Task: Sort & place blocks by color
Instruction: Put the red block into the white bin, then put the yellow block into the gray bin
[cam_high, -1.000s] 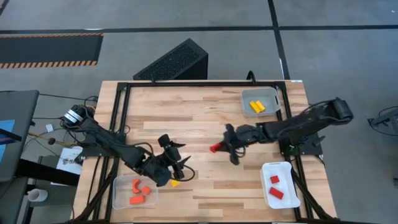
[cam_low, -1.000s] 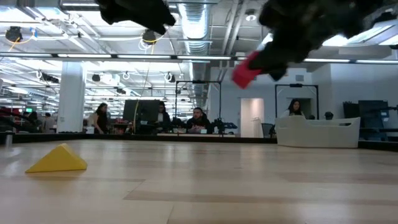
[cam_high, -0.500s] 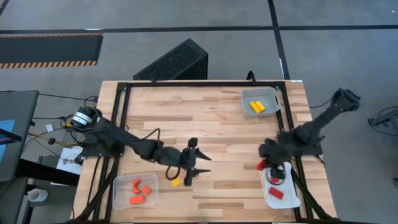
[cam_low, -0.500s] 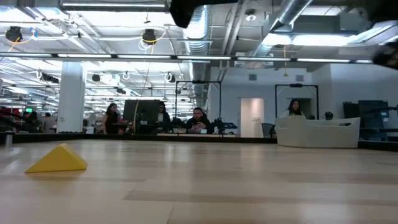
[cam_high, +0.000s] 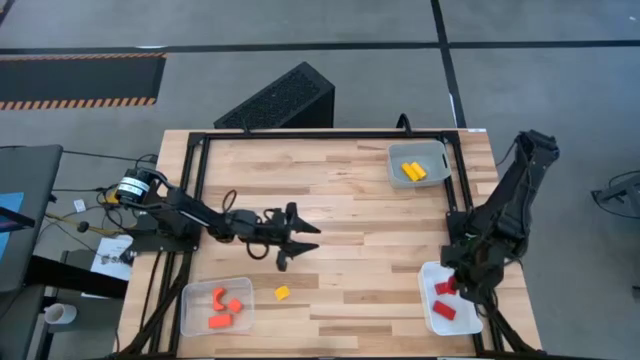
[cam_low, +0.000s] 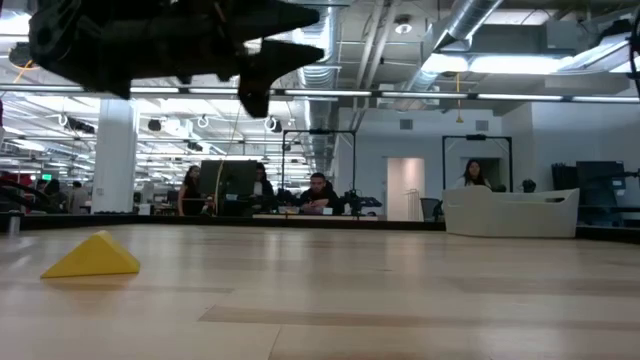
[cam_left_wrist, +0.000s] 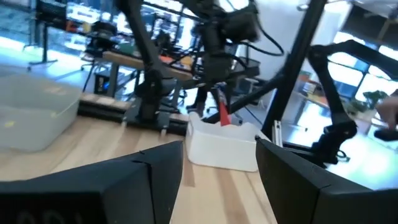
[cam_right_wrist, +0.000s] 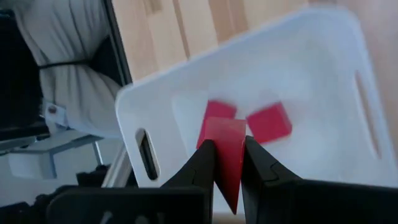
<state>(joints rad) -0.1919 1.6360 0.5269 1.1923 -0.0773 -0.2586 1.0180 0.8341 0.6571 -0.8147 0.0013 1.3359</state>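
My right gripper (cam_right_wrist: 227, 155) hangs over the white tray (cam_high: 432, 270) at the table's near right corner, shut on a red block (cam_right_wrist: 225, 140). Two more red blocks (cam_right_wrist: 268, 122) lie on that tray's floor. My left gripper (cam_high: 295, 243) is open and empty above the table's middle left. A yellow wedge block (cam_high: 282, 293) rests flat on the wood nearer than that gripper, also visible in the low view (cam_low: 90, 258). Orange blocks (cam_high: 220, 305) lie in the near left tray, and yellow blocks (cam_high: 412, 171) lie in the far right tray. My right gripper pinches the red block between its two fingers (cam_right_wrist: 202, 163), on two opposite side faces (cam_right_wrist: 219, 149). It comes from above, pointing down. The block is lifted clear above the white tray's floor, its upper part standing out past the fingertips in the wrist view.
Black frame rails (cam_high: 195, 170) run along the table's left, far and right edges. The clear tray (cam_high: 192, 300) sits at the near left corner and another (cam_high: 440, 152) at the far right corner. Bare wood (cam_high: 360, 250) lies between the two arms. People sit in the room beyond.
My right gripper has carried the red block from the table's middle toward the near right corner and now holds it over the white tray. My left gripper has swung right from beside the near left tray, then back toward the far edge. The yellow wedge has stayed put.
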